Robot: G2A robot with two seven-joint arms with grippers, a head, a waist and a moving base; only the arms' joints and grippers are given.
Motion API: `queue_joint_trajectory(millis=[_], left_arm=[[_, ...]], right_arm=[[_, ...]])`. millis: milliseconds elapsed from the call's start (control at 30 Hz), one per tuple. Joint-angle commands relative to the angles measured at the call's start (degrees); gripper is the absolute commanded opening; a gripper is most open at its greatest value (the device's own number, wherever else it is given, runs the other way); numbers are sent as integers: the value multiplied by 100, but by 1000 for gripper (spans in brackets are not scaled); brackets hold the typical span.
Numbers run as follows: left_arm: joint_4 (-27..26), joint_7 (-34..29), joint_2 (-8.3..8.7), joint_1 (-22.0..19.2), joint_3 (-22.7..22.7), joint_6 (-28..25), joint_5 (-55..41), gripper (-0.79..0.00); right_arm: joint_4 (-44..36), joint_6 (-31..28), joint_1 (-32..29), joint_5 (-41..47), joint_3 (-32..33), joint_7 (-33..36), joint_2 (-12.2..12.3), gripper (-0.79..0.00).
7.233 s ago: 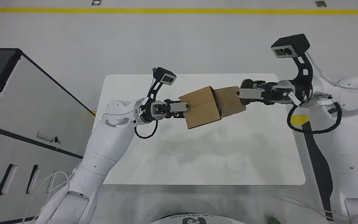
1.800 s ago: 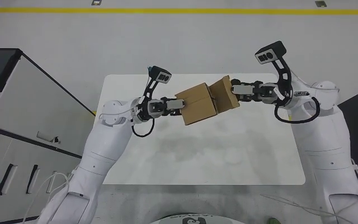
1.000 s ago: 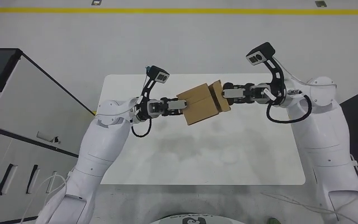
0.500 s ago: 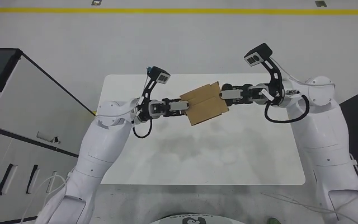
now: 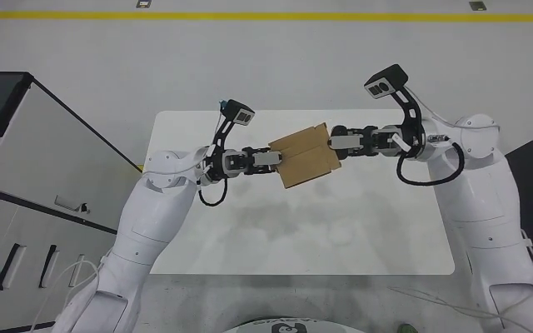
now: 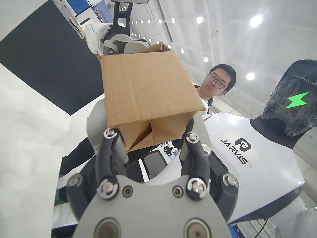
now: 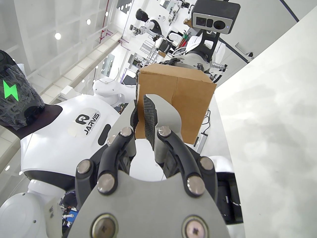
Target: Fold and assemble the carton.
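From above, the carton (image 5: 306,154) sits over the far middle of the white table (image 5: 333,241), stretched between my two arms. My left end effector (image 5: 273,156) is at its left end and my right end effector (image 5: 335,141) at its right end. In my left wrist view, my fingers (image 6: 110,134) stand wide apart on either side of the carton's end and hold it between them, with its folded inner flaps facing me. In my right wrist view, my two pads (image 7: 148,115) are nearly together, pinching the edge of a cardboard panel. The table lies well below the carton.
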Motion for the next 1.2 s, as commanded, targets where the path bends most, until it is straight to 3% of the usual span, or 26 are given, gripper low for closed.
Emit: queue_joint_trajectory(millis=[0, 800, 1167], left_arm=[[-4, 8, 3, 0, 9, 9, -6, -785], [-159, 81, 54, 105, 32, 1, -5, -785], [-237, 132, 79, 161, 7, -22, -15, -785]], right_arm=[[-17, -4, -3, 5, -4, -3, 0, -763], [-148, 4, -126, 447, 57, -108, -7, -785], [-170, 110, -221, 194, 217, -123, 37, -785]])
